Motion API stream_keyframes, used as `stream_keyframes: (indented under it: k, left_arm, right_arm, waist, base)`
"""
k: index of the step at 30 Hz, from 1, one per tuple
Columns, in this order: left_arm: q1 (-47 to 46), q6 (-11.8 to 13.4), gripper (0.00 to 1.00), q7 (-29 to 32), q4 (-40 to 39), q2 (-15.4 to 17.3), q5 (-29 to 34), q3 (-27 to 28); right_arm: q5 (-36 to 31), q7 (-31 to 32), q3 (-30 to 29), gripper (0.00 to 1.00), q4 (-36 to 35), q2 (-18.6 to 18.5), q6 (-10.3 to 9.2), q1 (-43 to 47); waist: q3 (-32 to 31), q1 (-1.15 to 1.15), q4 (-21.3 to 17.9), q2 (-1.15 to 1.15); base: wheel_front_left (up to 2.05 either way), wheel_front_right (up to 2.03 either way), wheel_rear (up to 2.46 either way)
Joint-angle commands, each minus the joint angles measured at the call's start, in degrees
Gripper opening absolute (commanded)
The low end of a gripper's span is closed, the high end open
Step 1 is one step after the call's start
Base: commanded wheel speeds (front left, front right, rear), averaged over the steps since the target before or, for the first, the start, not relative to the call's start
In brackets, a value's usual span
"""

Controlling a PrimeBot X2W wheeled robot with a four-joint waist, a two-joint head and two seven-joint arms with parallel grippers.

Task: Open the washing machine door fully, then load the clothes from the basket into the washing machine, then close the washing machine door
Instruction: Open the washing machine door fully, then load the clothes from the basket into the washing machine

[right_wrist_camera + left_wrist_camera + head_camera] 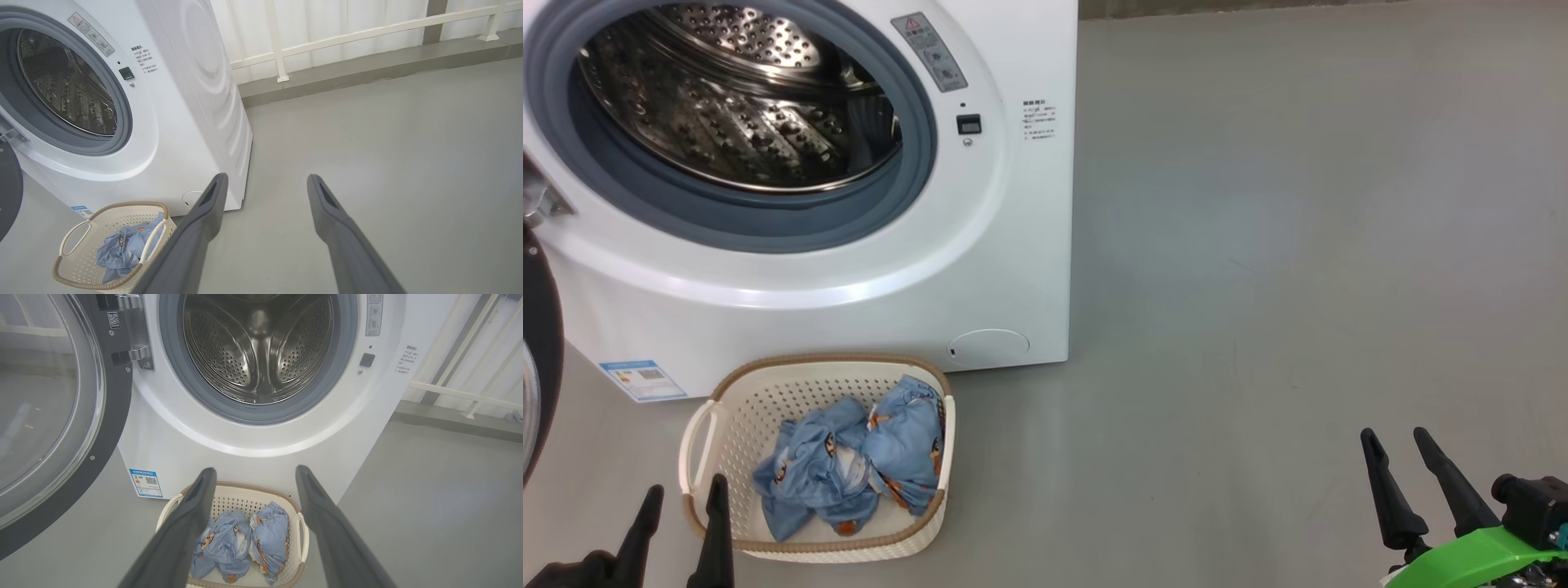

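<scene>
The washing machine [849, 318] stands with its door [104, 428] swung wide to the left, the steel drum [261, 347] showing inside the grey gasket [171, 355]. Both clothes bundles [849, 469] lie in the basket [768, 392], which sits on the floor [1258, 286] just before the machine's front. The left gripper [685, 486] hangs by the basket's near left corner, fingers spread and holding nothing. The right gripper [1395, 433] is well off to the right above the floor, likewise spread and empty.

A blue label [146, 483] low on the front carries a QR code. A grey warning sticker [929, 51] beside the opening bears a red triangle, and a block of small print [1039, 121] sits near the right edge. A QR tag [114, 319] is on the door by the hinge [137, 330]. None of the text is sharp enough to read, though it may be Chinese characters
</scene>
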Motion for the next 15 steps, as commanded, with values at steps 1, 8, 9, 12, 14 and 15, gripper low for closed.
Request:
stream_keyframes:
  k: [1, 8, 9, 12, 14, 15]
  left_arm:
    - [-1.48, -0.13, 1.0, -0.37, -1.8, 1.75, 0.0, 1.9]
    - [-1.93, -0.13, 1.0, -0.37, -2.1, 1.65, 0.4, 2.0]
    - [-1.98, -0.13, 1.0, -0.37, -2.05, 1.59, 0.3, 2.06]
    - [-2.05, -0.13, 1.0, -0.37, -1.51, 1.43, -1.02, 2.19]
    - [-2.2, -0.13, 1.0, -0.37, -1.35, 1.72, -1.36, 1.93]
    - [-2.25, -0.13, 1.0, -0.37, -1.24, 1.86, -1.55, 1.69]
  right_arm:
    - [-0.31, -0.7, 0.71, 1.0, -1.57, -0.61, 0.16, 0.09]
    - [-0.45, -0.7, 0.31, 1.0, -1.64, -0.35, 0.16, -0.08]
    - [-0.46, -0.7, 0.24, 1.0, -1.66, -0.32, 0.16, -0.12]
    - [-0.52, -0.7, 0.19, 1.0, -1.67, -0.21, 0.16, -0.32]
    - [-0.58, -0.7, 0.21, 1.0, -1.7, -0.15, 0.16, -0.43]
    - [-0.62, -0.7, 0.2, 1.0, -1.73, -0.12, 0.16, -0.47]
  waist:
    - [0.34, 0.0, -0.31, 0.0]
    - [0.79, 0.0, -0.37, 0.0]
    - [0.84, 0.0, -0.34, 0.0]
    - [0.97, 0.0, -0.24, 0.0]
    - [1.09, 0.0, -0.11, 0.0]
    - [1.16, 0.0, -0.05, 0.0]
  base:
    - [0.0, 0.0, 0.0]
    - [0.0, 0.0, 0.0]
    - [0.0, 0.0, 0.0]
    - [0.0, 0.0, 0.0]
    - [0.0, 0.0, 0.0]
    - [0.01, -0.04, 0.03]
